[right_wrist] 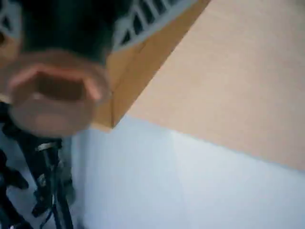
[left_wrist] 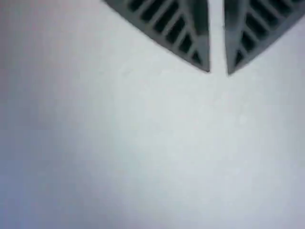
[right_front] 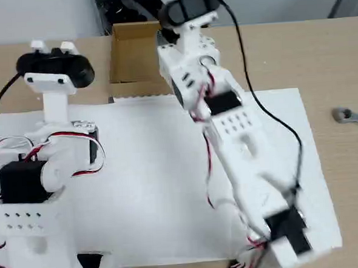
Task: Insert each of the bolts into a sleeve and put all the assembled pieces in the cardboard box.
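The open cardboard box stands at the back of the table, just beyond the white sheet. My right arm stretches across the sheet, its wrist above the box's right side. In the right wrist view my right gripper is shut on a dark sleeve with a copper-coloured bolt in it, right beside the box's wall. My left gripper hangs over bare white sheet, its grey ribbed fingers a narrow slit apart with nothing between them.
A small metal piece lies on the bare wood at the far right, off the sheet. The left arm stands over the sheet's left side. A black stand rises behind the table.
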You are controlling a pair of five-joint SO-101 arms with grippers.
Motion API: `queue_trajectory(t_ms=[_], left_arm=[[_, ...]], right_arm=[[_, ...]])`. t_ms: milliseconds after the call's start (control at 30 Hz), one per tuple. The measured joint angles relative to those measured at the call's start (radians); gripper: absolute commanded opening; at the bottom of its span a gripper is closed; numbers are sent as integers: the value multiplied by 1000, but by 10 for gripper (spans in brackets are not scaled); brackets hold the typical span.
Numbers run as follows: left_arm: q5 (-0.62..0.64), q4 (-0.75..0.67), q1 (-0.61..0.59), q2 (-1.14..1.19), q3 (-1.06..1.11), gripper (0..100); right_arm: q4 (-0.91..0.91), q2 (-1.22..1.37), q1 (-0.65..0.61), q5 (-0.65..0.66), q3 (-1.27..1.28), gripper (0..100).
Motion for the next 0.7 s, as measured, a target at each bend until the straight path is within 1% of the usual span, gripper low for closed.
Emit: queue_trajectory(t_ms=[233, 433, 533, 700], left_arm=[[3, -104, -74, 0, 219, 6], [6, -190, -81, 0, 328, 6], [6, -218, -81, 0, 356, 6], [6, -226, -81, 0, 370, 6]], right_arm=[[5, 384, 0, -2, -333, 7], [23, 623, 18, -2, -546, 8], [37, 689, 34, -2, -592, 8], [37, 747, 54, -2, -606, 9]])
